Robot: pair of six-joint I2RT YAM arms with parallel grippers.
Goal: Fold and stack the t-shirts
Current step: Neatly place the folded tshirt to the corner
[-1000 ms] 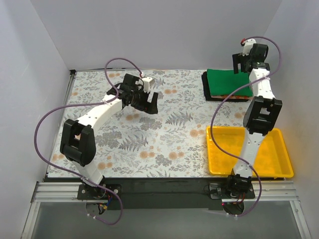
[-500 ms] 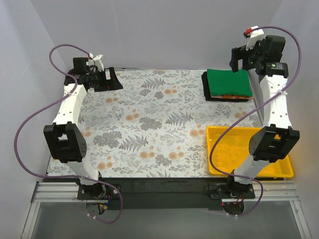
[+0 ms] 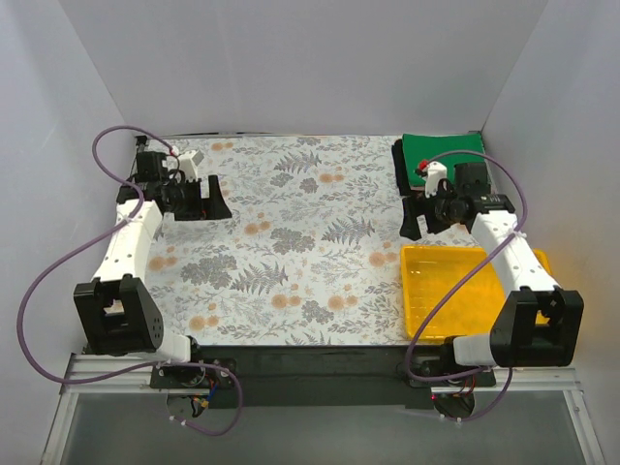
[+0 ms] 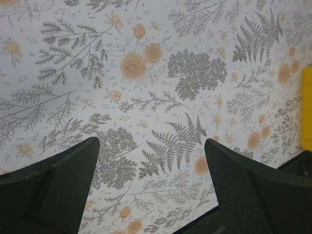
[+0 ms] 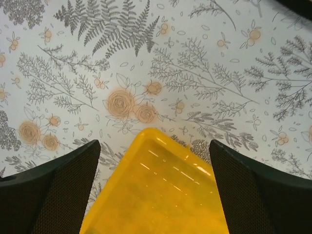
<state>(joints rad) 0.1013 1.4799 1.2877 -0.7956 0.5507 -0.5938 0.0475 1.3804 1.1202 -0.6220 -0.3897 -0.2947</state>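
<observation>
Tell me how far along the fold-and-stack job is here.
Done: the green t-shirt lies folded on top of the stack at the far right corner; the layers under it are mostly hidden by the right arm. In hand: nothing, the left gripper and right gripper are open and empty. Left: no loose shirt shows on the table, so it looks finished.
</observation>
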